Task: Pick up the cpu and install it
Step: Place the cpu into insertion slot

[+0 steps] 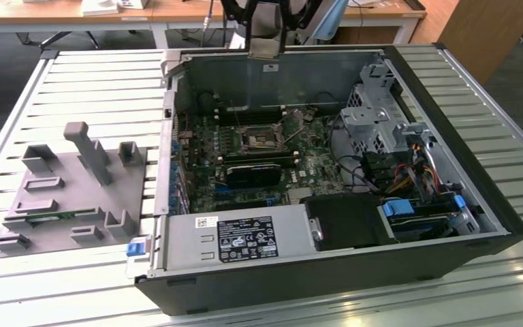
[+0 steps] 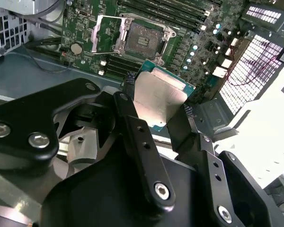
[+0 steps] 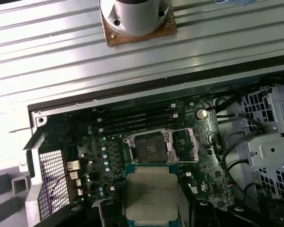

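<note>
Gripping cpu (image 2: 162,94) by its edges in tool (image 2: 156,106), hovering over far wall of open computer case (image 1: 334,272) on table (image 1: 80,82); motherboard (image 1: 209,139) inside, socket (image 3: 149,147) lid swung open, drive cage (image 1: 375,109) alongside.

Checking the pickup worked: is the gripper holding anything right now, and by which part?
Yes. The gripper holds the cpu, pinched between its fingers by two opposite side edges, metal top uncovered.

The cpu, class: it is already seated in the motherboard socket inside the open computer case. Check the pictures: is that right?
Not right. The cpu is clamped in the end effector, held clear of the motherboard. The socket inside the open computer case is empty, as the second wrist view shows.
</note>
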`<state>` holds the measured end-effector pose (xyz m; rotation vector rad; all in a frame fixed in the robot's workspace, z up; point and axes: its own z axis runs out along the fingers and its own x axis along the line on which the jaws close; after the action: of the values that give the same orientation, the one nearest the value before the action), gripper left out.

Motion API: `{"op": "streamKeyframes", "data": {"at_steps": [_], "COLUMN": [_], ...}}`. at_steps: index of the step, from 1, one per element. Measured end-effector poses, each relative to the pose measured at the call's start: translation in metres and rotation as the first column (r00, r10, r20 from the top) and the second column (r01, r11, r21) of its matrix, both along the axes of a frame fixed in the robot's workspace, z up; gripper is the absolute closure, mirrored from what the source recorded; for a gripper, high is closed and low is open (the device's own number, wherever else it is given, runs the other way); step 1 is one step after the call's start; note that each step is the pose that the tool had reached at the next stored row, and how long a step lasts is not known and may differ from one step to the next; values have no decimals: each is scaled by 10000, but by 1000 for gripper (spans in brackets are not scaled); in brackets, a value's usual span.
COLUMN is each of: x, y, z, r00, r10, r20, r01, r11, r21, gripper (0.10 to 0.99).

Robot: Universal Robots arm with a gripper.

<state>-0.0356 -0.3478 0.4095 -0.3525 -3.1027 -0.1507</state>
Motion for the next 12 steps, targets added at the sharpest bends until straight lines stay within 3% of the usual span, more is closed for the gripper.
{"op": "streamKeyframes", "data": {"at_steps": [12], "x": [4], "y": [0], "z": [-5], "r00": [9943], "r10": [-1064], "r20": [0], "r01": [1064], "r11": [9943], "r21": [-1], "gripper": [561]}}
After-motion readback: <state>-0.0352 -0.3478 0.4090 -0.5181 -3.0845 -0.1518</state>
